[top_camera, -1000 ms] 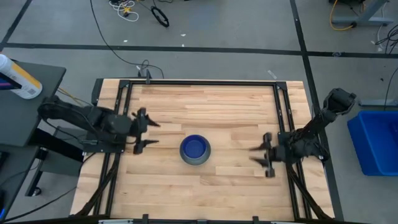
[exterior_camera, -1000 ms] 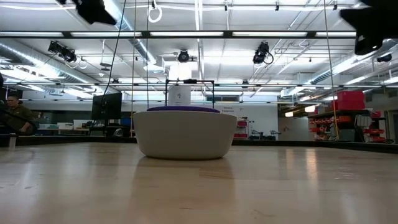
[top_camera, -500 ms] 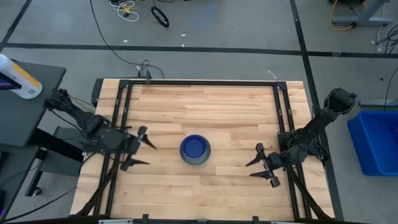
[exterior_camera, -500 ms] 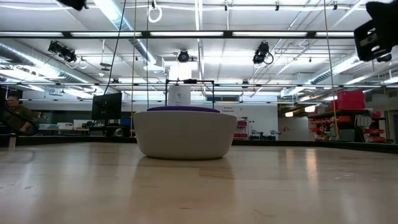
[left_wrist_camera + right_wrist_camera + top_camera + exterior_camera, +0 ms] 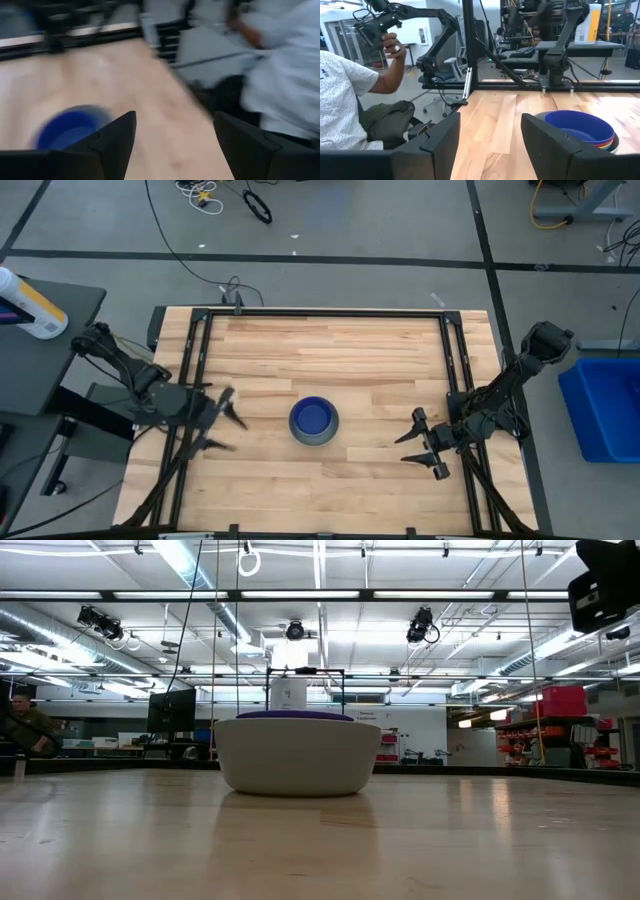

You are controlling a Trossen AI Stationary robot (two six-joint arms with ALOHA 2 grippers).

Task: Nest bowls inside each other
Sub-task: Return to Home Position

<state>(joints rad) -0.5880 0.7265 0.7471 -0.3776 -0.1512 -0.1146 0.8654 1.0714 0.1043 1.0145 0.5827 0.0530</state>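
Observation:
The bowls sit nested in one stack at the middle of the table, its base on the wood. A dark blue bowl is innermost on top, and the pale grey bowl is outermost. Coloured rims show between them. My left gripper hangs open to the left of the stack, apart from it; its wrist view shows the blue bowl blurred beyond the fingers. My right gripper stands open to the right of the stack, pointing toward it with nothing between its fingers.
A black frame rail runs round the wooden table. A person in a light shirt sits beyond the table's near edge, holding up a controller. A blue bin stands on the floor at the right. Bare wood lies all round the stack.
My left gripper has swung away from the stack toward the table's near-left side, turning as it went; its wrist view is blurred. My right gripper has turned at the wrist and stayed about where it was. The stack of bowls has kept still.

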